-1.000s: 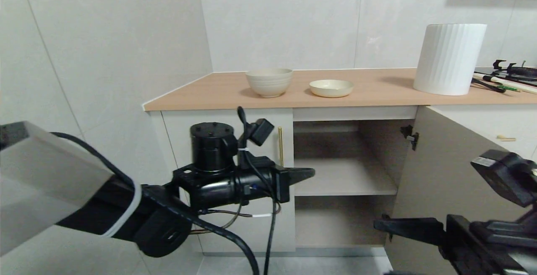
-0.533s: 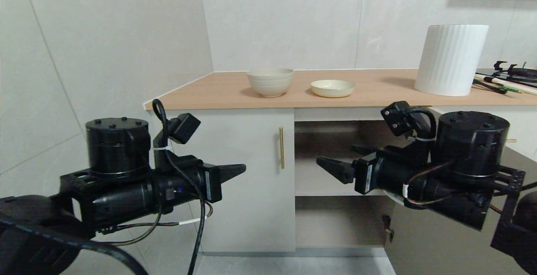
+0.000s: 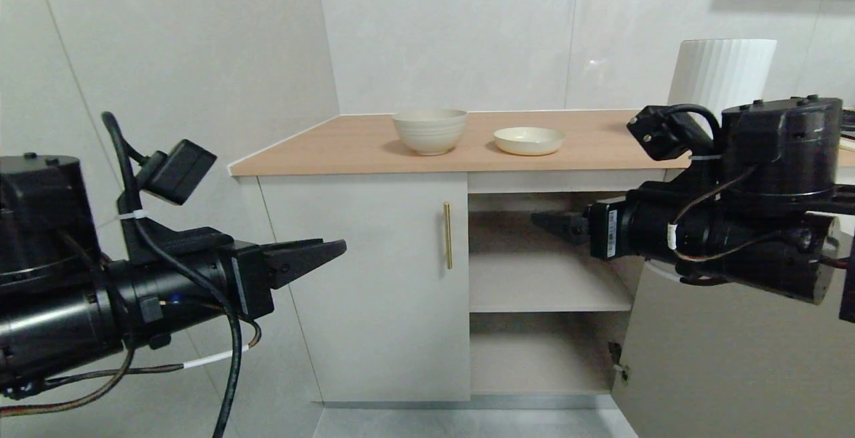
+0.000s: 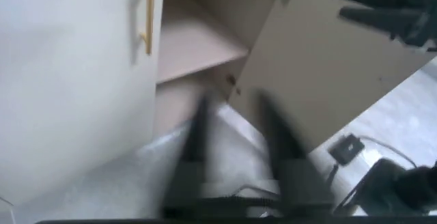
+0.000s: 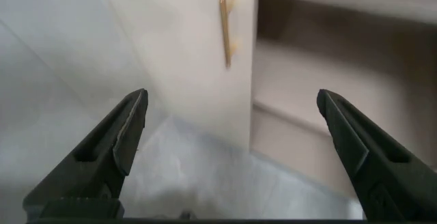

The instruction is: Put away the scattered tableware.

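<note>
We locate the bowl (image 3: 428,131) on the countertop (image 3: 314,152), with the dish (image 3: 529,140) at its 3 o'clock. The left gripper (image 3: 324,251) and right gripper (image 3: 558,226) are both spread and hold nothing.

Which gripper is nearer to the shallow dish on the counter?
Right. The right gripper hangs below the dish, before the open cabinet; the left gripper is far to its left.

Cream bowl (image 3: 429,130) beside shallow dish (image 3: 529,140), both upright.
</note>
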### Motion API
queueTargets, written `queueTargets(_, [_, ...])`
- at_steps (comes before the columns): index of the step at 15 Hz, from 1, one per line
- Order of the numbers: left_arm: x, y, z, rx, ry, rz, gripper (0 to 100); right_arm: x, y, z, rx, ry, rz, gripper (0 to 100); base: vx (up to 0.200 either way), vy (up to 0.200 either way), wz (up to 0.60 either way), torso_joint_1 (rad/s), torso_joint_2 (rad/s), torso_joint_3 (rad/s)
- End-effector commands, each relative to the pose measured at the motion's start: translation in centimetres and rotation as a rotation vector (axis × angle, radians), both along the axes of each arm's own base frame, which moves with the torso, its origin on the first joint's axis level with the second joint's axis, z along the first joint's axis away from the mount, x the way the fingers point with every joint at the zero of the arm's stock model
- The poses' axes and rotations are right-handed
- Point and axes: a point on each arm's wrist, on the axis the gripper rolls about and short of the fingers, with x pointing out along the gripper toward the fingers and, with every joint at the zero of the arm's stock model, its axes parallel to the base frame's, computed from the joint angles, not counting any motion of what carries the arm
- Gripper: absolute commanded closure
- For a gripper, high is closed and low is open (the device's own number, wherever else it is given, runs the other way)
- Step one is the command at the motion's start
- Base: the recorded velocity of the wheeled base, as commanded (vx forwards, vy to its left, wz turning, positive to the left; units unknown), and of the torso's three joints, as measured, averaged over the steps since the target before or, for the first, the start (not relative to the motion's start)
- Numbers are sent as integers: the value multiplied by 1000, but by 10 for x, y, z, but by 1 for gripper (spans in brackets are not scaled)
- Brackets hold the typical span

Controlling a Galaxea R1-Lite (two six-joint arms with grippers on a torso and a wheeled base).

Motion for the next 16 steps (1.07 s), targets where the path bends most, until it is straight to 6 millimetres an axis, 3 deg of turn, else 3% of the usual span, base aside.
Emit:
queueTargets(1, [-2,6,11,-16,-39,24,0,-6,-6,10,23,-26,-10,0,0,0,0,0,0,0])
queueTargets(10, [-1,9,15,-22,-57,37,0,-19,-15,20,-11,13,-35,0,0,0,0,0,0,0])
queueTargets(16, [1,9,15,-20,-52,41,0,-22,-16,24,-4,3,-30,0,200,0,0,6,3,3])
